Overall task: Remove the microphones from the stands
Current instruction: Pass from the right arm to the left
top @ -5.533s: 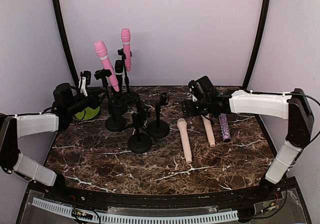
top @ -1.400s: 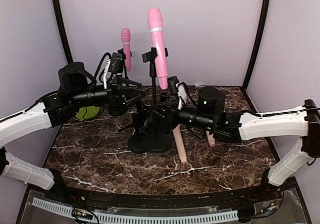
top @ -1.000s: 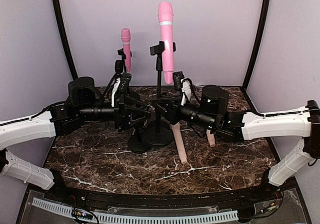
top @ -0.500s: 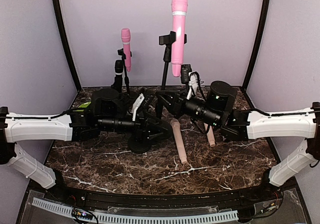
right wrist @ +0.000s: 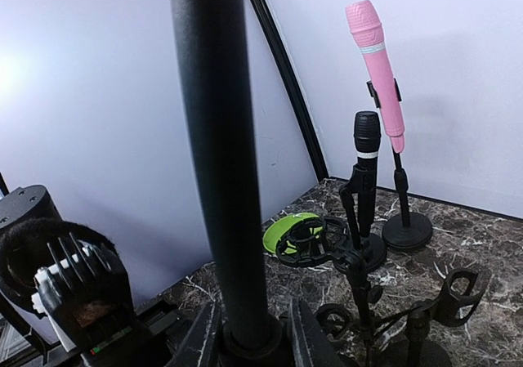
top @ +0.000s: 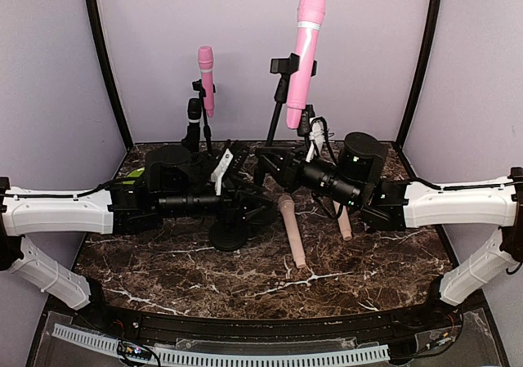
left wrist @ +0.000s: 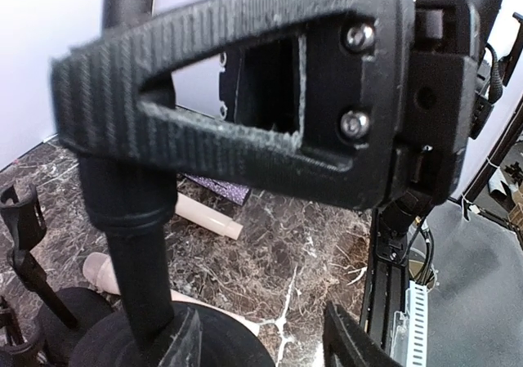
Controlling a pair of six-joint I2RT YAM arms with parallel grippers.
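**Fig.** Top, L-wrist and R-wrist views. We saw the pink microphone (top: 304, 52) seated in the clip at the top of the stand (top: 276, 115), high above the worktop (top: 204, 277) and leaning to the right. The right fingers (right wrist: 202, 334) were clamped tight on the stand's pole, low down. The left fingers (left wrist: 186, 346) stood partly apart w/ nothing between them, low by the stand's base and well below the microphone (we could not tell whether they touched the base).

**Step in hand, as we judged it:** grip the stand low down with the L hand while the R arm steadies it. To do it well, the L arm would need to stay low and close on the stand by its base. It should then hold the stand still, with the microphone left in its clip, so the stand does not twist in the R grip.

**In the way:**
- a second pink mic (top: 205, 64) and a black mic (top: 194, 109), on stands at rear left
- an empty stand (top: 229, 234), just under the L arm
- a beige mic (top: 291, 228), lying loose on the worktop
- a green item (right wrist: 288, 230), at far left
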